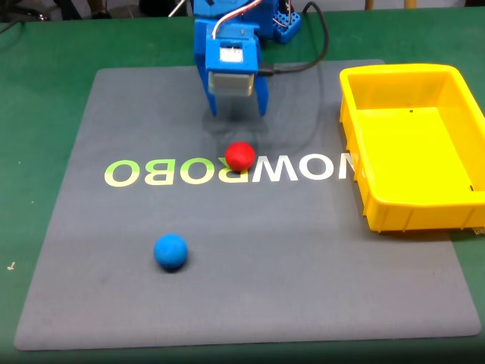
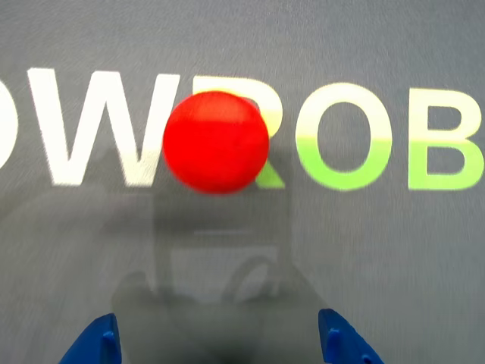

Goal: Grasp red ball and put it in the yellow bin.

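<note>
Wrist view: red ball (image 2: 216, 142) centre frame, on grey mat (image 2: 394, 258), sitting over the white-to-green join of the printed lettering (image 2: 345, 136). Two blue fingertips (image 2: 102, 345) poking up from bottom edge, left and right, set wide apart with bare mat between. Gripper (image 2: 220, 345) spread wide, holding nothing. Ball ahead of the tips, well clear of both, roughly centred on the gap, slightly nearer the left tip's side. Arm shadow on mat between ball and tips. Some motion blur.

Fixed view: ball (image 1: 240, 155) on mat (image 1: 250, 288), on the lettering (image 1: 227, 171), near mat centre. Blue arm (image 1: 231, 64) at top, behind the ball, gripper (image 1: 235, 110) pointing down toward the mat just behind and slightly left of ball, not touching it. Fingers wide apart here too, seen as two blue legs either side of a white block. Yellow bin (image 1: 413, 212) at right edge of mat, well apart from ball, nothing visible inside. Blue ball (image 1: 170, 252) lower left on mat, well apart from red ball and gripper. Black cable (image 1: 314, 45) running from arm base across mat's top edge. Green table (image 1: 45, 91) around the mat.
</note>
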`<control>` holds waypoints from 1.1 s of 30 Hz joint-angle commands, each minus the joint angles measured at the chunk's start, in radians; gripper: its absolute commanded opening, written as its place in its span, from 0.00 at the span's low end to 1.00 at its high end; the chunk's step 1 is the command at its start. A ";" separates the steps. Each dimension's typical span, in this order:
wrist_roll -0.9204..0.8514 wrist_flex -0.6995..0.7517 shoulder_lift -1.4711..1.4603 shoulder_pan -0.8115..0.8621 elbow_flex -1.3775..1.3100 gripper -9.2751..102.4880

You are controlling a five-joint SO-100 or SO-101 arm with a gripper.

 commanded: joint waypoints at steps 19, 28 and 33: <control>0.048 -0.034 -0.385 -0.037 -0.407 0.35; 0.063 -0.034 -0.476 -0.061 -0.506 0.35; 0.061 -0.034 -0.503 -0.064 -0.525 0.35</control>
